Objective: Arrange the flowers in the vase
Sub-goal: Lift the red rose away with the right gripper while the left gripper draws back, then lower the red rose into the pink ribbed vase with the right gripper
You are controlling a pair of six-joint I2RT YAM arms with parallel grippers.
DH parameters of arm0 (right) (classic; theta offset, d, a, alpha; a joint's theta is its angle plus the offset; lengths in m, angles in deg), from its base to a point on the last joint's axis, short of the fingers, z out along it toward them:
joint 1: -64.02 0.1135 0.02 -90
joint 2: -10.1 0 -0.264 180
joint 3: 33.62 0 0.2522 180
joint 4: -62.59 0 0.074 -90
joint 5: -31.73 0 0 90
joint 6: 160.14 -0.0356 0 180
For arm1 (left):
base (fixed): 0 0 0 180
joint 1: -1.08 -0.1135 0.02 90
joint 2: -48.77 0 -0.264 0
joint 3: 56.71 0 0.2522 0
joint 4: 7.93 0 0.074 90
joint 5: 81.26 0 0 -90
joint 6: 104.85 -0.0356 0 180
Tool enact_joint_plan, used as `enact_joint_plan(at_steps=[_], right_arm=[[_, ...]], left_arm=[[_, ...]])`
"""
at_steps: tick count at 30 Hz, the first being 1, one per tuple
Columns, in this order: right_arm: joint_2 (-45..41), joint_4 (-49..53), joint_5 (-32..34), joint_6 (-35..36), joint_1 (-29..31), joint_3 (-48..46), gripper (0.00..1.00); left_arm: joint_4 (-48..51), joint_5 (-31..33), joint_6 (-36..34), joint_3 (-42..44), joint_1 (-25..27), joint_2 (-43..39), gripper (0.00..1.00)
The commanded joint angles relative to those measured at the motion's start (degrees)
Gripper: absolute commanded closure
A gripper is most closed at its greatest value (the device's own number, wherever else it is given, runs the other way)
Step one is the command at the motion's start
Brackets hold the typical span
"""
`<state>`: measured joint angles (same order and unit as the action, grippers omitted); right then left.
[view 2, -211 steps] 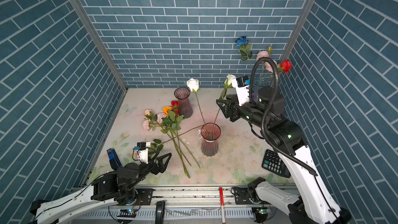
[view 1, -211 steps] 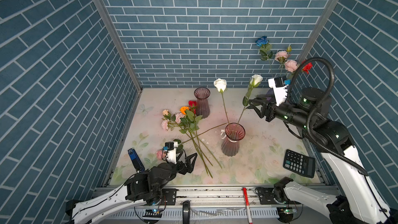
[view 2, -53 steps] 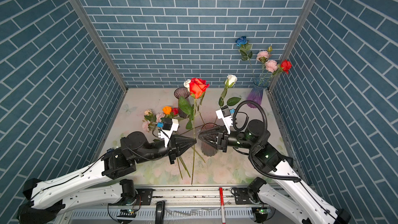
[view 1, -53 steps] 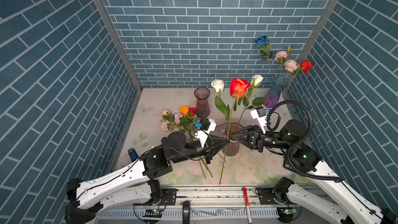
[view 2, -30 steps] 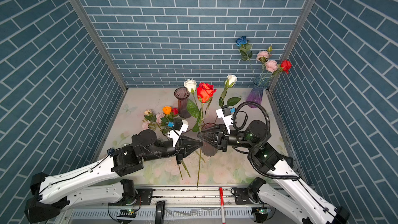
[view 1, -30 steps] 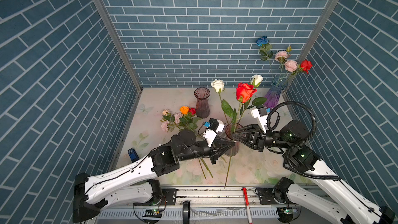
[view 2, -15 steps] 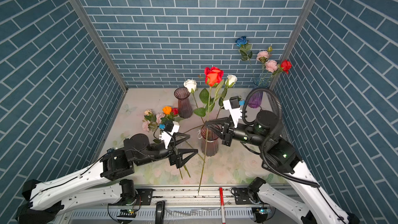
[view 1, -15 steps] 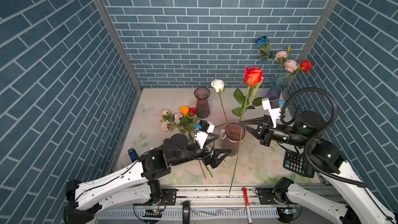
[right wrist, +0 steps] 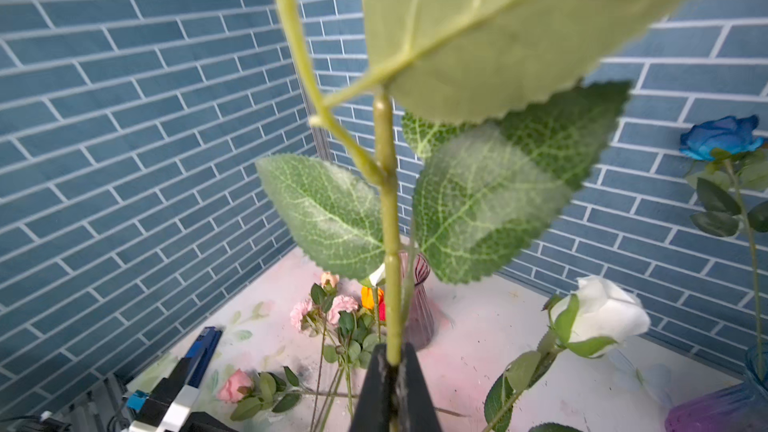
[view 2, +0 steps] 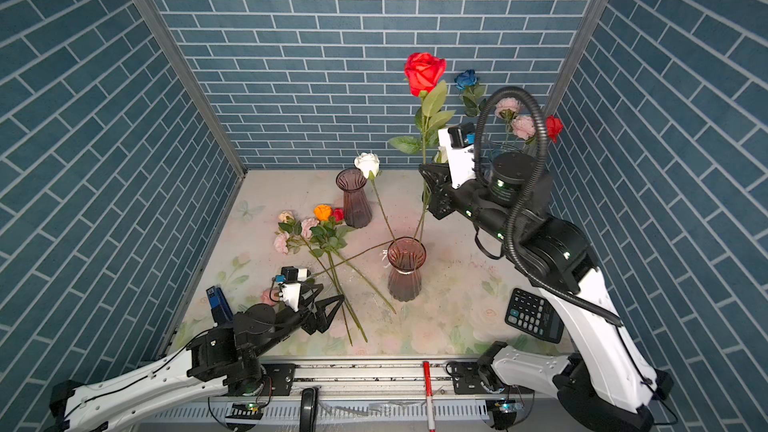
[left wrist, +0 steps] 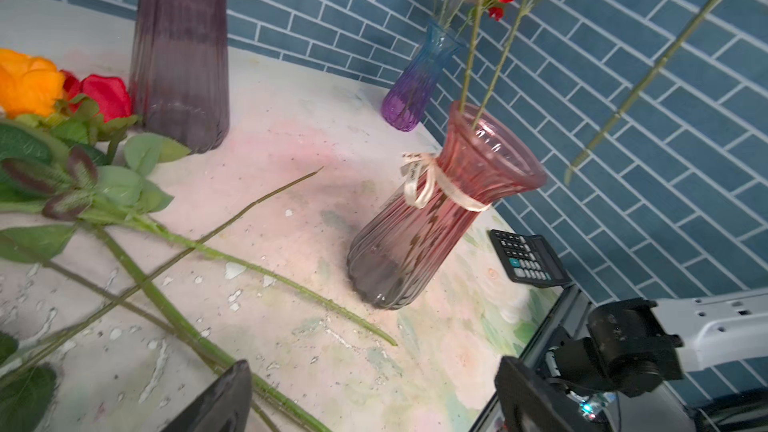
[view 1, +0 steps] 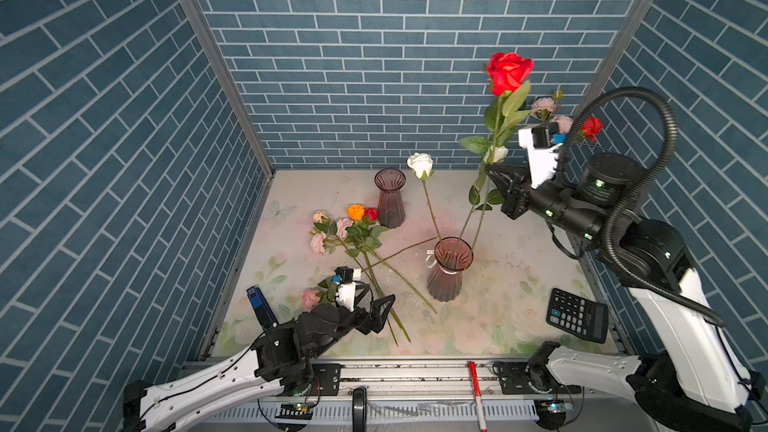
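Right wrist view shows the right tool (right wrist: 392, 363) clenched on the green stem of the red rose (view 1: 509, 72), with broad leaves filling the frame above the grip. In both top views this rose stands nearly upright, its bloom high against the brick wall (view 1: 374, 56), and the tool pinches the stem roughly midway down. The lower end hangs free. In the left wrist view the cut tip sits in the air beside the mouth of the pink vase (left wrist: 419, 234), apart from the rim and not inside it. 2 white roses (view 1: 420, 164) already stand in that vase, leaning apart.

The step in hand looks like the insertion of a 3rd stem. The next move calls for bringing the tip over the vase mouth, keeping the stem close to vertical, and lowering it through the gap between the 2 stems already there. Only then should the grip let go. The low leaves could snag on those stems, and a tip that meets the rim could tilt the vase.

The left tool (view 1: 376, 299) is released and empty, jaws spread wide, low over the counter (view 1: 498, 309) at the stem ends of the loose flowers (view 1: 353, 230). It seems placed to take the next of them.
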<state>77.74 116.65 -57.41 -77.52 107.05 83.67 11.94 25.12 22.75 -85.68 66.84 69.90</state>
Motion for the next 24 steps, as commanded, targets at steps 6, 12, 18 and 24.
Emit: enact_joint_plan(at_steps=[6,12,18,24], right_arm=[[2.15,-2.2,-1.55,1.26,-2.01,0.33,1.0],[2.54,-4.74,-4.68,-0.77,-3.64,1.35,1.0],[3.63,-5.11,-5.61,-1.59,-4.4,3.4,1.0],[3.06,-7.87,-7.32,-2.96,-4.62,-1.48,1.0]], left_arm=[[-1.1,8.68,3.3,5.34,-0.1,-9.08,0.18],[2.86,9.24,4.65,5.14,-0.11,-12.29,0.0],[2.34,7.54,3.38,4.64,-0.1,-11.27,0.0],[1.26,6.9,2.75,4.47,-0.1,-9.45,0.0]])
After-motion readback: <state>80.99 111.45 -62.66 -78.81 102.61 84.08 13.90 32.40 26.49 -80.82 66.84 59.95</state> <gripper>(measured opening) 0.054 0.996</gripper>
